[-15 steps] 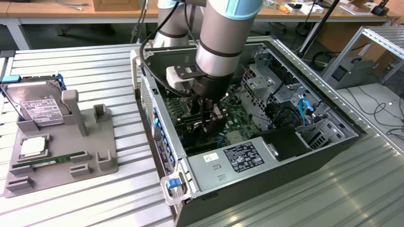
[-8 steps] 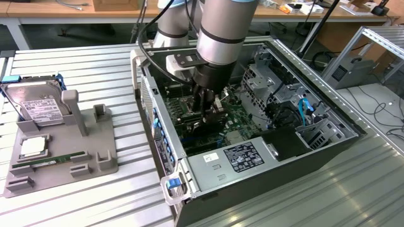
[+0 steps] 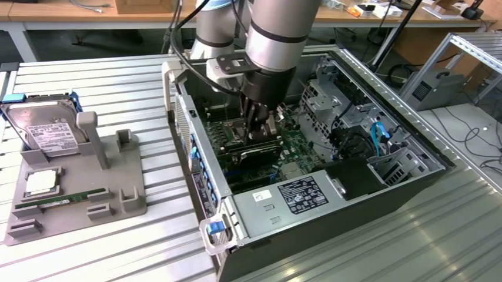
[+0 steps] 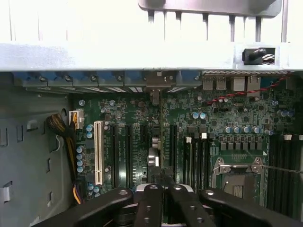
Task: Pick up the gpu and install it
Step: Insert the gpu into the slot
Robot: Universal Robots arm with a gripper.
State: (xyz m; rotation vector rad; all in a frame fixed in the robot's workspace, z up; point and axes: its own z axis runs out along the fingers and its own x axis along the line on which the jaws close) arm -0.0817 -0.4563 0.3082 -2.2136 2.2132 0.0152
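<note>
The gpu (image 3: 255, 154) stands on edge in a slot of the motherboard (image 3: 294, 150) inside the open computer case (image 3: 330, 194). My gripper (image 3: 263, 134) reaches down into the case directly over it. In the wrist view the gpu (image 4: 155, 156) appears edge-on as a thin strip running from my gripper (image 4: 164, 191) to its silver end bracket (image 4: 158, 79) at the case's rear wall. The black fingers (image 4: 150, 203) are shut together right at the card's top edge. Whether they pinch the card cannot be told.
At the exterior view's left, a grey holder (image 3: 117, 194) carries a silver hard drive (image 3: 47, 132), a processor (image 3: 39, 182) and a green memory stick (image 3: 63, 200). Drive cages (image 3: 330, 100), cables (image 3: 377, 138) and the power supply (image 3: 302, 197) crowd the case.
</note>
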